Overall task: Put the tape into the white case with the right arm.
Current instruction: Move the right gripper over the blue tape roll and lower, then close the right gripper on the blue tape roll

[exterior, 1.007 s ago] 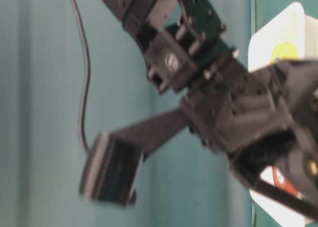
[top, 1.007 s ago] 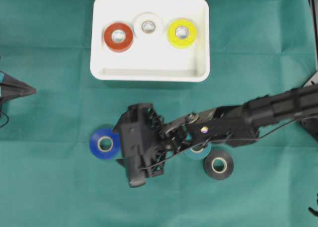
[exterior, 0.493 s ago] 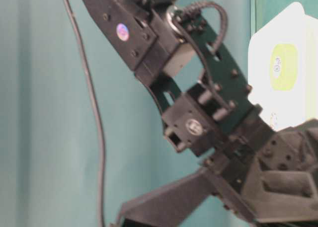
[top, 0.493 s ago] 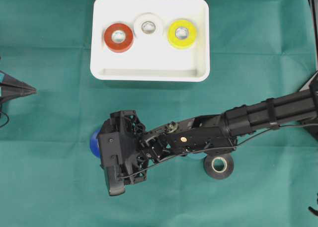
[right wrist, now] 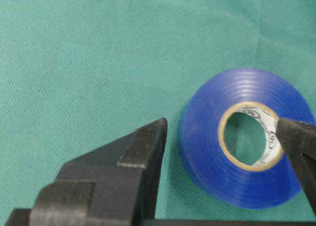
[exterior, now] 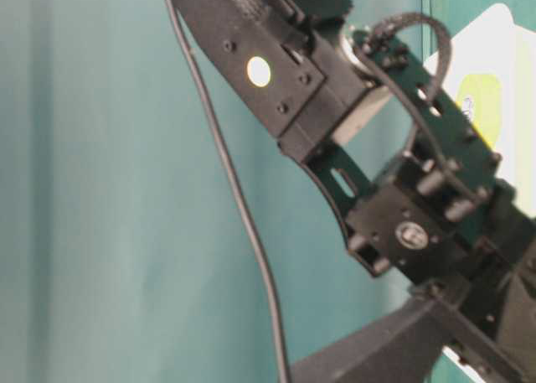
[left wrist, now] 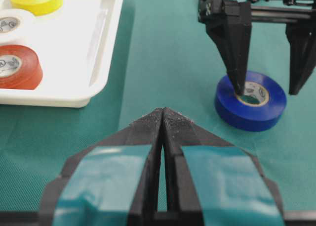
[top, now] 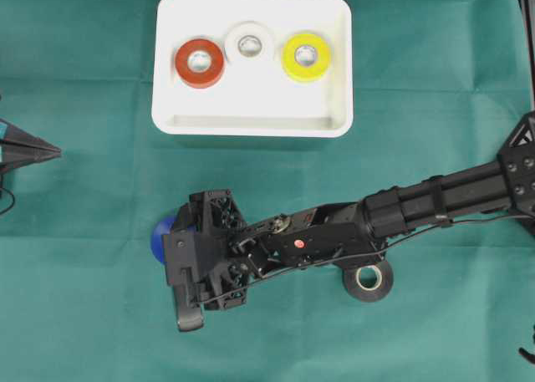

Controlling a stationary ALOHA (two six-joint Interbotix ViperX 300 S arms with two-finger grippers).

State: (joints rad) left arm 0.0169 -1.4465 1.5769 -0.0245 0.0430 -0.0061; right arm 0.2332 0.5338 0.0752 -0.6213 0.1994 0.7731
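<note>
A blue tape roll (right wrist: 247, 137) lies flat on the green cloth, below and left of the white case (top: 251, 127). My right gripper (left wrist: 267, 91) is open and lowered over it. One finger (left wrist: 234, 58) points into the roll's hole; the other (left wrist: 301, 53) stands outside its wall. In the overhead view the wrist covers most of the roll (top: 159, 236). My left gripper (left wrist: 163, 114) is shut and empty at the left edge (top: 46, 152), well apart from the roll.
The case holds a red roll (top: 199, 62), a white roll (top: 249, 43) and a yellow roll (top: 306, 56). A black roll (top: 368, 280) lies on the cloth under my right forearm. The table-level view is mostly filled by the right arm (exterior: 377, 190).
My right arm has swung left and come down over the blue roll, covering most of it from above. The left gripper has not moved.
</note>
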